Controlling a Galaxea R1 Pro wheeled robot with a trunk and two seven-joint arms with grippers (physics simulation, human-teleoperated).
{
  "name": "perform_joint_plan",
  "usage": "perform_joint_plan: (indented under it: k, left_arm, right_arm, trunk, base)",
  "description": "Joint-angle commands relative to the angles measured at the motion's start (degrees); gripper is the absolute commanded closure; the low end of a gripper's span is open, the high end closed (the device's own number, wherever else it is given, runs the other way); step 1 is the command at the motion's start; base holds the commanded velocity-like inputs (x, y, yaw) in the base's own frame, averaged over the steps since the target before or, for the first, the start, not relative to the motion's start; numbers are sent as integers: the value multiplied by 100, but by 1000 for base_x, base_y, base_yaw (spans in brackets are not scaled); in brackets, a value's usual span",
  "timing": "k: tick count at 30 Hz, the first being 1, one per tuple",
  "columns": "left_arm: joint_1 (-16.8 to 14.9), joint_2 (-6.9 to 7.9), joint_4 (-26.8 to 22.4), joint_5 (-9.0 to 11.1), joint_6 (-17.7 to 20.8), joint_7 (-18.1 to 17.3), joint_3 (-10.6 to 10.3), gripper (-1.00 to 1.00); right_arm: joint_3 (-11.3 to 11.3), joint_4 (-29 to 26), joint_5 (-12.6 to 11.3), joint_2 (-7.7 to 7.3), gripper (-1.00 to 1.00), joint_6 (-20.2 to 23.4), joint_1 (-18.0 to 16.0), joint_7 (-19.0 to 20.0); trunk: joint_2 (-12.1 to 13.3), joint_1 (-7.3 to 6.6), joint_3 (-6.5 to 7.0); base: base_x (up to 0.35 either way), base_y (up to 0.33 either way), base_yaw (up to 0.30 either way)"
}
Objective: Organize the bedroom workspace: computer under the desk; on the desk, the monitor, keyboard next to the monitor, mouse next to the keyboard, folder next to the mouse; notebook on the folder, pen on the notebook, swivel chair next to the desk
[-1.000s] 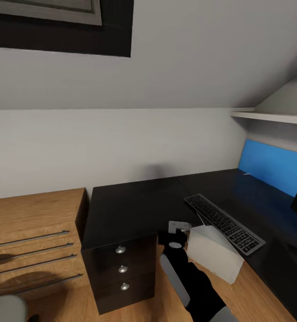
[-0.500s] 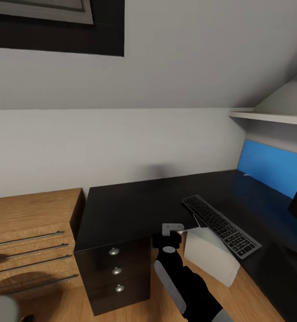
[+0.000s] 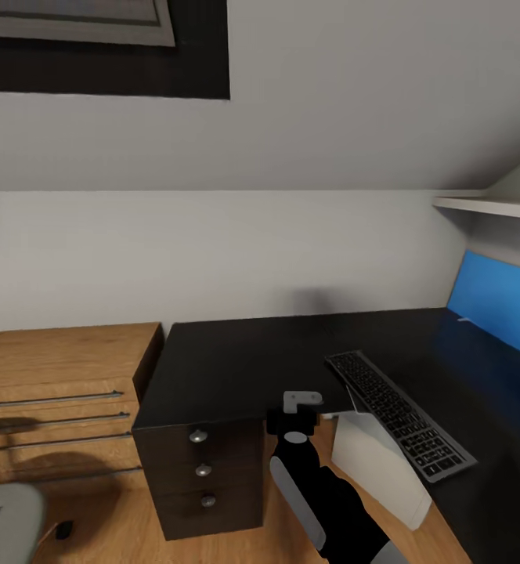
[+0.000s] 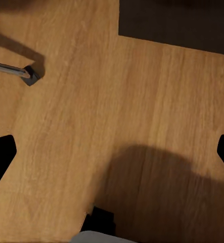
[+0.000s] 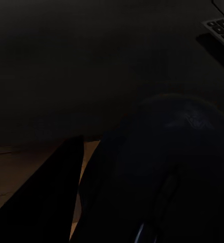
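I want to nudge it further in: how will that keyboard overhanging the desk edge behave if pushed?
The keyboard looks long, flat and stiff, so it probably slides whole on the glossy desk. Its near end overhangs; an off-centre push may pivot or tip it.

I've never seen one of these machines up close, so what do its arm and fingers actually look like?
In the head view the right arm is a matte black, rounded shell with a long light grey panel along one side. Near its end sits a black block with a small grey disc, topped by a pale grey bracket. In the left wrist view the fingers show as plain flat black tips at the edges. No cables or markings are visible.
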Motion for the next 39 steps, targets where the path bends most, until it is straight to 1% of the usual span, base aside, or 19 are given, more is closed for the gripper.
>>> perform_joint_plan:
  k: [1, 6, 13, 19, 20, 23, 24, 25, 26, 27, 28, 29, 31, 32, 33, 35, 36, 37, 39]
  left_arm:
    - [-3, 3, 1, 42, -21, 30, -48, -100]
    - [1, 5, 1, 44, -30, 32, -33, -100]
    - [-2, -2, 1, 53, -37, 41, -27, -100]
    - [1, 2, 1, 53, -88, 41, -27, -100]
    - [2, -1, -181, 39, -202, 19, -55, -100]
    - [1, 13, -1078, 8, -490, 18, -66, -100]
    - [2, 59, -2550, -31, 241, 23, -66, -100]
    - [11, 147, -3149, -28, 739, 25, -63, -100]
    - [189, 290, -4526, -18, 1978, 38, -41, -100]
    - [211, 301, -4832, -16, 2192, 46, -31, -100]
    - [218, 305, -4987, -15, 2291, 57, -25, -100]
    - [233, 313, -5419, -10, 2601, 141, -7, -100]
    - [241, 314, -5829, -1, 2979, 315, 37, -100]
    - [245, 310, -6270, 8, 3408, 535, 151, -100]
    - [246, 306, -6413, 10, 3548, 599, 203, -100]
    - [247, 289, -6863, 34, 4034, 757, 428, -100]
    - [248, 285, -6996, 71, 4182, 797, 523, -100]
    - [248, 280, -7106, 133, 4312, 837, 611, -100]
    - [249, 291, -7145, 164, 4376, 862, 661, -100]
  right_arm:
    - [6, -6, -34, 0, 100, 20, -5, -32]
    - [6, -6, -27, 0, 100, 18, -4, -31]
    - [15, 130, -17, 0, 100, -283, -2, -24]
    - [15, 155, 16, 0, 100, -312, -1, -24]
    - [19, 156, 129, 0, 100, -313, -3, -15]
    - [20, 154, 165, 0, 100, -313, -4, -15]
    - [15, 153, 188, 0, 100, -313, -4, -18]
    - [13, 153, 192, 0, 100, -313, -3, -21]
    - [10, 147, 194, 0, 100, -313, -3, -23]
    - [8, 146, 195, 0, 100, -313, -4, -23]
    - [8, 146, 195, 0, 100, -313, -4, -23]
    - [7, 145, 195, 0, 100, -313, -4, -24]
    - [7, 141, 195, 0, 100, -313, -3, -28]
    - [2, 140, 195, 0, 100, -313, -3, -27]
    - [1, 141, 195, 0, 100, -313, -1, -28]
    - [-1, 143, 196, 0, 100, -314, -3, -25]
    - [0, 144, 197, 0, 100, -317, -1, -27]
    - [3, 147, 197, 0, 100, -317, -3, -25]
    - [5, 149, 196, 0, 100, -316, -2, -24]
  trunk:
    - [-4, 0, -6]
    - [-4, 0, -6]
    - [-4, 0, -6]
    - [-4, 0, -6]
    - [-4, 0, -7]
    - [-4, 0, -8]
    - [-4, 0, -8]
    - [-4, 0, -8]
    - [-4, 0, -8]
    - [-4, 0, -8]
    - [-4, 0, -8]
    - [-4, 0, -8]
    - [-4, 0, -8]
    - [-4, 0, -8]
    - [-4, 0, -8]
    - [-4, 0, -8]
    - [-4, 0, -8]
    - [-4, 0, -8]
    - [-4, 0, -8]
  base:
    - [1, -198, 278]
    - [0, -166, 279]
    - [0, -20, 279]
    - [0, 195, 24]
    - [0, 7, 0]
    - [0, 4, 0]
    - [0, 0, 0]
    - [0, 0, 0]
    - [0, 0, 0]
    - [0, 0, 0]
    - [0, 0, 0]
    - [0, 0, 0]
    - [0, 0, 0]
    - [0, 0, 0]
    - [0, 0, 0]
    - [0, 0, 0]
    - [0, 0, 7]
    - [0, 0, 71]
    - [0, 0, 138]
